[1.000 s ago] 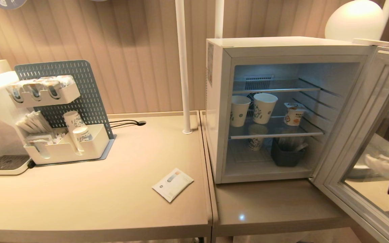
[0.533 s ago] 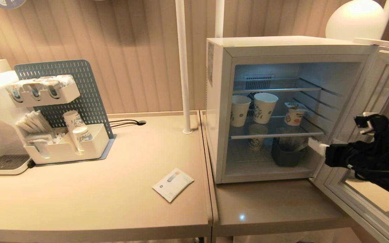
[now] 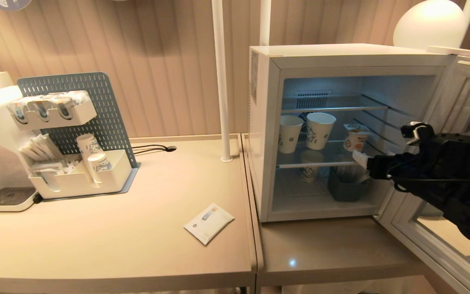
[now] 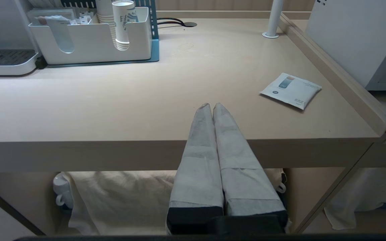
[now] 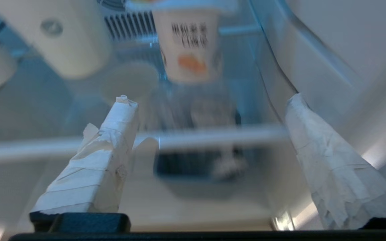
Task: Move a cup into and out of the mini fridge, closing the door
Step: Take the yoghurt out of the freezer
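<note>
Right end effector (image 3: 360, 158) has come up to the mini fridge (image 3: 267, 122) opening w/ fingers now wide, just before the cup (image 3: 355, 138); grasp prob. next. Left end effector (image 4: 212, 106) shut.

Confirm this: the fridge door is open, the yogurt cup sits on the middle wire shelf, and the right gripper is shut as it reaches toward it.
Not quite: the right gripper is open, fingers spread wide, as the right wrist view shows. The door is open and the yogurt cup sits on the middle wire shelf.
</note>
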### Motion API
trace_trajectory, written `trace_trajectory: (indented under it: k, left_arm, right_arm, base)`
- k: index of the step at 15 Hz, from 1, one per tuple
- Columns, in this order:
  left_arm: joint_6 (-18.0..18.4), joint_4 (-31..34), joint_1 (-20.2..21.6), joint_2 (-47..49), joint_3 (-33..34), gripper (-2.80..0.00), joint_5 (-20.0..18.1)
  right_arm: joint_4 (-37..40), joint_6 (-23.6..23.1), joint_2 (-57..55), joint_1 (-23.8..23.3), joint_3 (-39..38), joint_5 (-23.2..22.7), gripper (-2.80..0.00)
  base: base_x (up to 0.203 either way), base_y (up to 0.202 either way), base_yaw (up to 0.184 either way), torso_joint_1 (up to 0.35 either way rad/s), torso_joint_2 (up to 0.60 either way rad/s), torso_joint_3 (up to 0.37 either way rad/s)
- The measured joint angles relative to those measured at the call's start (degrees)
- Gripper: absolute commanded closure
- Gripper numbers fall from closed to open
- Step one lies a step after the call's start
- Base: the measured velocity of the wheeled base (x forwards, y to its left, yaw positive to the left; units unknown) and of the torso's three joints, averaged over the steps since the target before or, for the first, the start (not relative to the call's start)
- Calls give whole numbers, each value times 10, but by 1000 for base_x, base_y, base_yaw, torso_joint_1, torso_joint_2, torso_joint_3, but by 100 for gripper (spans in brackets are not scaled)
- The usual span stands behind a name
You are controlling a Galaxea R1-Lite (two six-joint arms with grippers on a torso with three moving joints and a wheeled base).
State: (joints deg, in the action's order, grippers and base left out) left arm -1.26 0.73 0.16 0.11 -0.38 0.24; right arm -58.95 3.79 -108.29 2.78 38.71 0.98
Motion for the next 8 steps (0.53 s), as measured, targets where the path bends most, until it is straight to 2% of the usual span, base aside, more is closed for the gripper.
trace_trajectory:
  k: [2, 8]
  left_arm:
    - [-2, -1, 0, 0, 0, 0, 0]
    - [-3, -2, 0, 0, 0, 0, 0]
  right_arm:
    - [10, 0, -29, -1, 43, 20, -280]
    - [65, 8, -83, 12, 133, 26, -280]
  base:
    - [0, 0, 0, 0, 0, 0]
    - [0, 0, 0, 0, 0, 0]
